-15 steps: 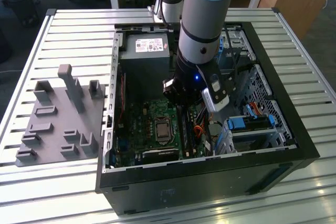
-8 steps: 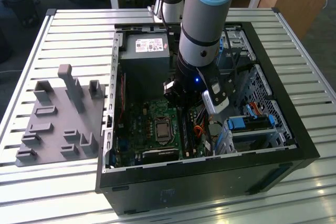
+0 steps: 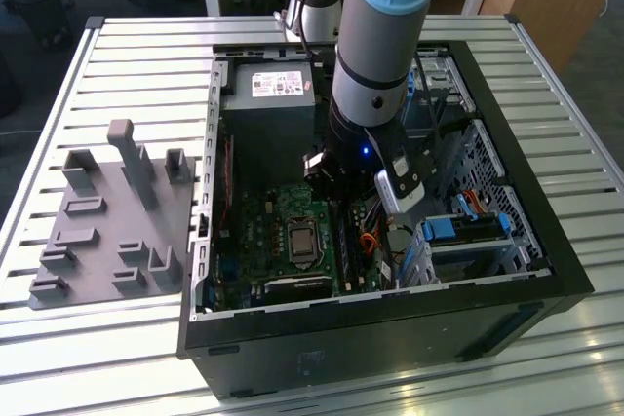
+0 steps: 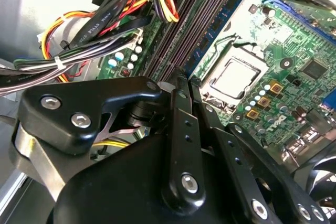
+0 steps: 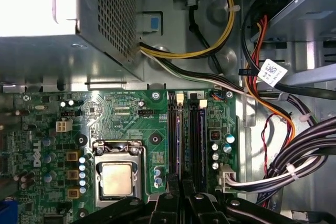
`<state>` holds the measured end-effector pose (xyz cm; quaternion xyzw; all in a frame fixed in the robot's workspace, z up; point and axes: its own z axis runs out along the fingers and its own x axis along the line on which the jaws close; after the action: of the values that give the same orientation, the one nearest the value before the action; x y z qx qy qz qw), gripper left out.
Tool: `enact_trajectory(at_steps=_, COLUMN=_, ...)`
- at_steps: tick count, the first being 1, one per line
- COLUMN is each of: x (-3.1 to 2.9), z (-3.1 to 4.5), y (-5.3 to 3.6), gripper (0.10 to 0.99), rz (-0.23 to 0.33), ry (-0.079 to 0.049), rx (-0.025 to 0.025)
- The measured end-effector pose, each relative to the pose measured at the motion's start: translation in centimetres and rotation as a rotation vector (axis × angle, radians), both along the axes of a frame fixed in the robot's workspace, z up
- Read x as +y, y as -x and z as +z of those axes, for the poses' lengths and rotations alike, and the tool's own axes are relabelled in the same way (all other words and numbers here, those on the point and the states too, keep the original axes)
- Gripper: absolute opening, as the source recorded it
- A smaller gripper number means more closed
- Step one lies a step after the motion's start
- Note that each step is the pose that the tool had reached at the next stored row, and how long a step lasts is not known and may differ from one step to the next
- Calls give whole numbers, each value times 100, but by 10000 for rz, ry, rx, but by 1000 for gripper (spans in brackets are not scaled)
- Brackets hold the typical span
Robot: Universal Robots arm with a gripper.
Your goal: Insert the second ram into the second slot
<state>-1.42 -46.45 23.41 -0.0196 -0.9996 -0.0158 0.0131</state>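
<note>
Gripper (image 4: pixel 181 77) fingers (image 4: pixel 178 124) were drawn in until almost no gap was left between them, and their tips sat down among the memory slots (image 5: pixel 186 129), at the near end of the second ram (image 4: pixel 212 32). The ram was a blue stick with dark chips, standing on edge along a slot beside the processor socket (image 5: pixel 116 177). The fingers were not pinching the stick; whether they pressed on it could not be told. In the first wrist view the gripper (image 5: pixel 181 184) stood over the slot ends on the green motherboard (image 5: pixel 126 114). Room was tight. On one side of the slots ran a thick cable bundle (image 4: pixel 79 51) of black, red and yellow wires, passing just beside the black gripper body; on the other side lay the socket and low board parts. In the exterior view the arm (image 3: pixel 375 65) came down from the upper middle of the frame into the open computer case (image 3: pixel 546 241). The power supply (image 3: pixel 268 94) stood just to its left and the blue-fronted drive cage (image 3: pixel 463 231) near it at lower right. The case walls closed the work area in on all sides. Well apart, at the exterior view's left, a grey fixture tray (image 3: pixel 107 231) lay on the slatted table (image 3: pixel 127 46).
</note>
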Motion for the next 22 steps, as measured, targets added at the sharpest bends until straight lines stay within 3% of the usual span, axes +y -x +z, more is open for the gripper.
enact_trajectory(at_steps=22, x=0, z=-108, y=-15, gripper=137, rz=18, ry=2, rx=0)
